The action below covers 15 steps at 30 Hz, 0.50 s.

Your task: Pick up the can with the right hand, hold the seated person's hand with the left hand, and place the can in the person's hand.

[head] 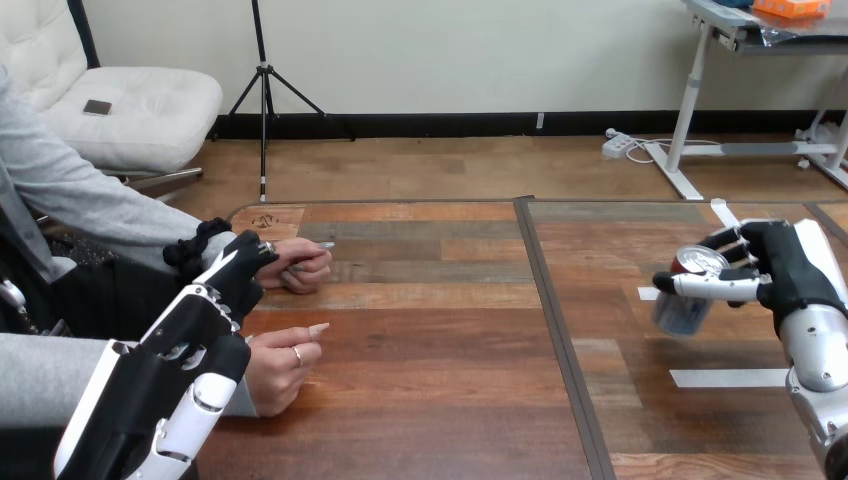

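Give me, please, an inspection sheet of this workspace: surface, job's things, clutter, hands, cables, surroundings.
Surface: wooden table, with a dark seam running across it.
Job's things: can, tilted, in the right hand; the person's farther hand and nearer hand rest on the table at the view's left.
Clutter: white tape strips on the table's right part.
Hands: right hand shut round the can; left hand against the person's farther hand, grip cannot be told.
Cables: white, at a power strip on the floor by the background desk.
Surroundings: a person sits at the table's left side.

White tape strips (728,378) on the wooden table (430,340), right of its dark seam (556,340)
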{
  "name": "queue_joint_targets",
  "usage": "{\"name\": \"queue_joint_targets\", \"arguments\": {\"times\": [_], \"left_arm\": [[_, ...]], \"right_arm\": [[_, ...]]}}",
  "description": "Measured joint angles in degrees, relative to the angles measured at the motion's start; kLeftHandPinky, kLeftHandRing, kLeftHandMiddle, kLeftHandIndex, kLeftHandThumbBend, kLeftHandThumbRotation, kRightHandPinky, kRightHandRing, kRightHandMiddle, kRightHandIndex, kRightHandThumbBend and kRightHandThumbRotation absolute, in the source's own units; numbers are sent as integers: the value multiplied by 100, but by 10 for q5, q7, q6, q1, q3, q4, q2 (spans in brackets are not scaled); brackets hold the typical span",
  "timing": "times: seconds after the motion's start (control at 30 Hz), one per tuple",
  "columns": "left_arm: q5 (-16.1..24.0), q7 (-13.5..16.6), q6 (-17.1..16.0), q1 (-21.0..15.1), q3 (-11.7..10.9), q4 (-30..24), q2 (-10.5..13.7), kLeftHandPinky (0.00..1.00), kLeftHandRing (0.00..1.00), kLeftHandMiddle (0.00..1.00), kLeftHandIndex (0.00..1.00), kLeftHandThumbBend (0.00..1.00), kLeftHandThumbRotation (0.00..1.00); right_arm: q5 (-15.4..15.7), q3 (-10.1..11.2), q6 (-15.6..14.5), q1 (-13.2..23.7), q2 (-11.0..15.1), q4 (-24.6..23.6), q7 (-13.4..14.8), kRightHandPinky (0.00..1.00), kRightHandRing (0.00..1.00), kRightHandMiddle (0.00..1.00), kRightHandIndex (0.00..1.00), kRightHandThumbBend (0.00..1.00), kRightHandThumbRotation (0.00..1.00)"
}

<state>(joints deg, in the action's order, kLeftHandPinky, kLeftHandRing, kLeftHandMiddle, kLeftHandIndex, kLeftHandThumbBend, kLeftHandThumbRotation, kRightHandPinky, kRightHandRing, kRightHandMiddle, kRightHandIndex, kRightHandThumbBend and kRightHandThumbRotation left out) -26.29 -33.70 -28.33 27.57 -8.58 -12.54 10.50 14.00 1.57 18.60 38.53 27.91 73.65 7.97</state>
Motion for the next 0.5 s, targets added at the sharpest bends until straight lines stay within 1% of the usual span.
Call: {"name": "queue_joint_targets", "arguments": {"times": [0.13, 0.23, 0.3, 0.4, 0.5], "left_arm": [[3, 0, -11, -8, -4, 12, 0, 100, 100, 95, 81, 40, 54], [17, 4, -22, -16, -11, 20, 0, 100, 99, 94, 82, 40, 52], [36, 14, -26, -20, -17, 22, 0, 100, 98, 93, 82, 40, 51], [66, 33, -30, -25, -24, 22, 1, 100, 97, 93, 83, 39, 45], [95, 51, -34, -31, -33, 22, 2, 96, 95, 91, 84, 39, 38]], "right_arm": [[0, -2, 10, 0, 0, -7, -11, 37, 41, 46, 45, 85, 0], [-1, -2, 18, 0, 0, -13, -22, 37, 41, 45, 45, 84, 0], [-2, -2, 24, 0, 0, -17, -30, 37, 41, 45, 45, 84, 0], [-3, -2, 30, 0, 0, -24, -40, 37, 41, 45, 45, 85, 0], [-4, -2, 37, 0, 0, -30, -49, 36, 40, 45, 45, 85, 0]]}}
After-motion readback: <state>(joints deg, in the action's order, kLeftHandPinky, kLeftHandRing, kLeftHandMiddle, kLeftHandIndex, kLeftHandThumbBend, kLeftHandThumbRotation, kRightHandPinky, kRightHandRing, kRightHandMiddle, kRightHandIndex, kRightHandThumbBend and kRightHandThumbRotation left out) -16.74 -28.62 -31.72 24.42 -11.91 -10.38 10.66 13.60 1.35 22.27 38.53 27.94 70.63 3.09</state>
